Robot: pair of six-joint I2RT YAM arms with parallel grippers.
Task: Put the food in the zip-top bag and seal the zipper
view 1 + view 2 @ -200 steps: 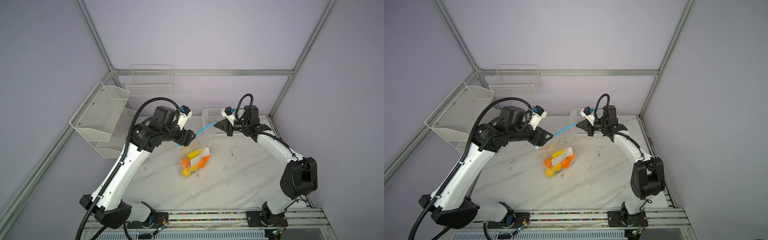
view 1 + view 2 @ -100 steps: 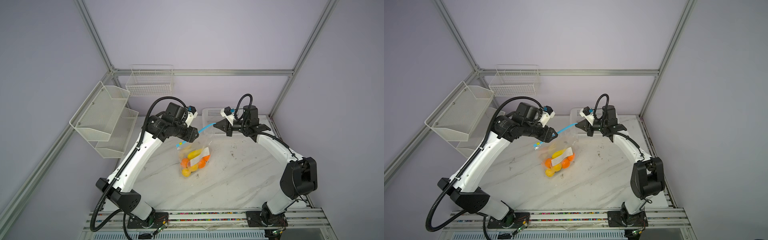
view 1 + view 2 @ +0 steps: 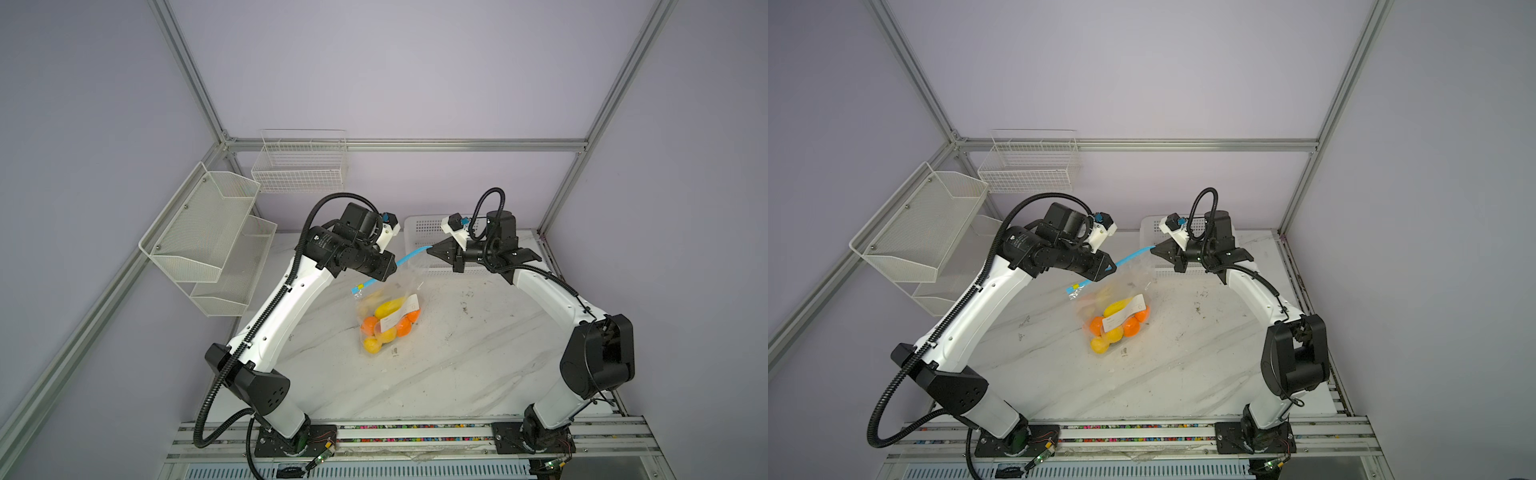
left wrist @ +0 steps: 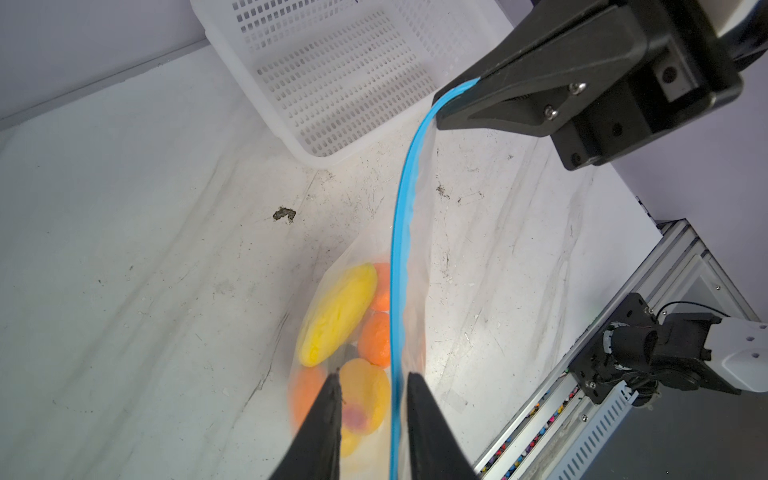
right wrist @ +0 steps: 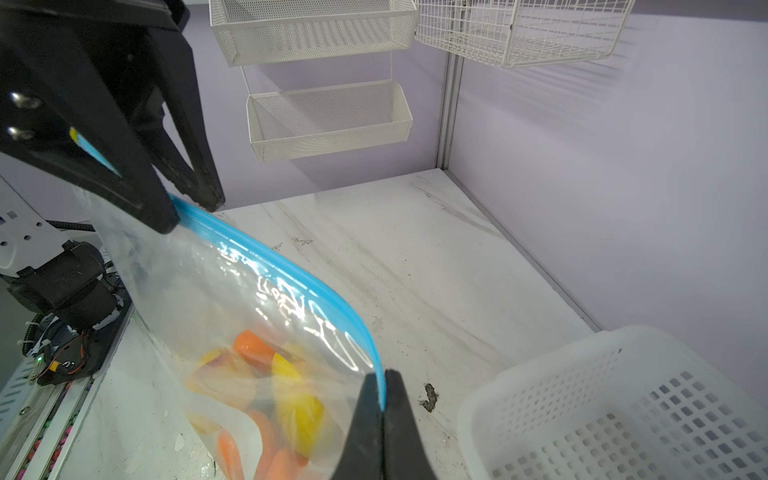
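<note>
Well left of the zip-top bag (image 3: 411, 276), mesh shelves (image 3: 203, 232) hang on the wall. The left gripper (image 4: 372, 374) straddles the zipper (image 4: 401, 208) near its slider (image 3: 1074, 286) end. Its jaws stand narrow with a gap, and the blue strip lies against one finger. The bag sags onto the table (image 3: 457, 353) and holds the food (image 3: 386, 324), orange balls and yellow fruits heaped at its bottom. The right gripper (image 5: 384, 376) is pinched tight on the zipper's other end, holding that corner raised. Behind the bag stands a white basket (image 3: 419, 237).
</note>
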